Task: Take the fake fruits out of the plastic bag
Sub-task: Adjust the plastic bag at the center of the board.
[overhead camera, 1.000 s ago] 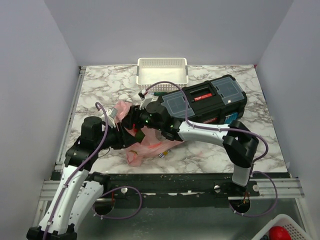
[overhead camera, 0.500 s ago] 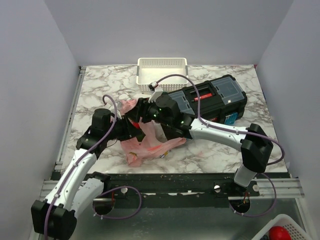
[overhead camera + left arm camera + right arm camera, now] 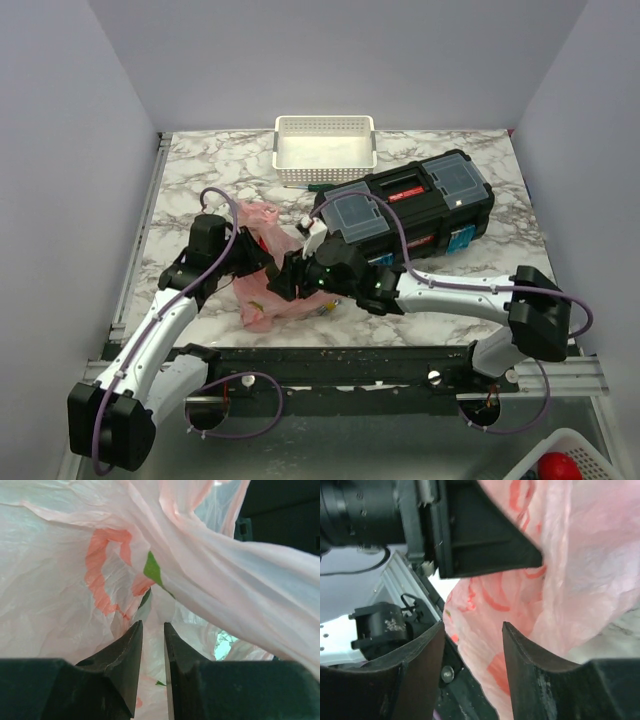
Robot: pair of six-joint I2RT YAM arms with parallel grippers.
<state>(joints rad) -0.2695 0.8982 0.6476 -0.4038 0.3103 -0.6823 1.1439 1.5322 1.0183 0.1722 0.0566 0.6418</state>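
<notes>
The plastic bag [image 3: 256, 300] lies crumpled on the marble table [image 3: 200, 170], left of the black toolbox [image 3: 410, 205] and well short of the white basket [image 3: 325, 140]; but for a red one in a second basket at the lower right, the fake fruits do not show in any view, so presumably they sit hidden in its folds. The film looks thin, light and limp; it will likely bunch and slide rather than hold a shape, so a raised fold or the rim of the mouth is the place to grip, while any fruit inside would be hard, glossy and apt to roll. Both tools meet over the bag's upper middle. The left gripper [image 3: 152, 630] is pushed into the pink film [image 3: 60, 580], jaws drawn to a narrow slit; whether film is nipped there I cannot tell. The right gripper [image 3: 472, 630] stands spread, with bag film [image 3: 560, 555] just beyond its fingers, touching nothing that I can see.
</notes>
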